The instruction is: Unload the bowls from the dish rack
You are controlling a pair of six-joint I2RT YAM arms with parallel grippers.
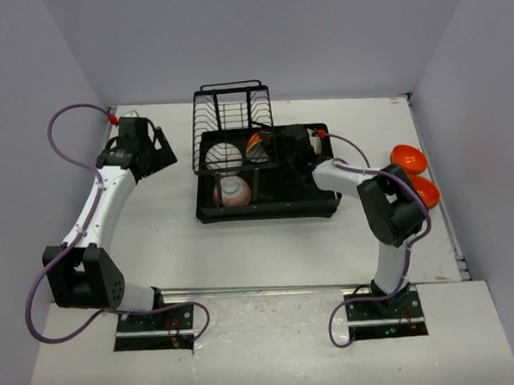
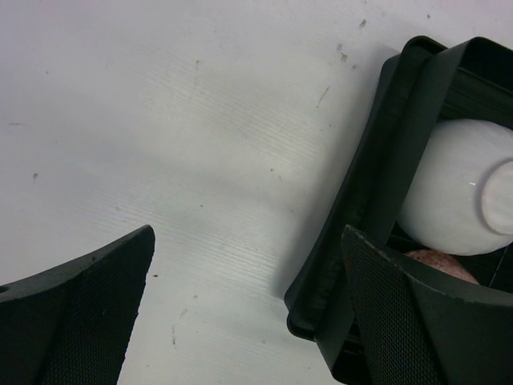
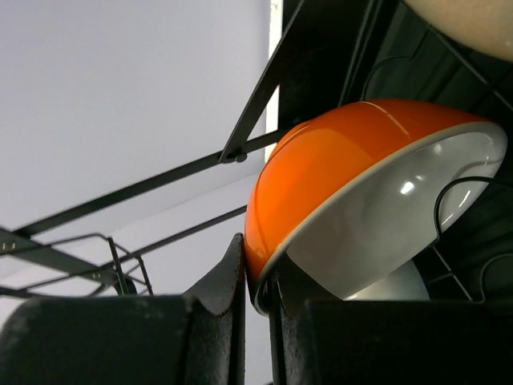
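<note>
Along the left side, a pale lavender wall (image 1: 29, 127) rises from the white table (image 1: 199, 247), and we see the same plain walls closing off the back and the right. Our left gripper (image 1: 162, 148) hovers over bare tabletop just left of the dish rack (image 1: 267, 214), jaws spread wide with nothing between them. From its wrist view the surface shows faint streaks and a few dark specks. The black rack sits mid-table toward the far side, its upright wire section (image 1: 231, 103) at the far end. Inside it a white bowl (image 1: 223, 157) lies at the left, with a speckled pink bowl (image 1: 233, 192) just nearer to us. To their right, our right gripper (image 3: 260, 281) pinches the rim of an orange bowl (image 3: 321, 168) tilted among the wires, one finger outside and one inside. Farther right, two more orange bowls (image 1: 409, 159) sit on the table near its right edge, close together.
</note>
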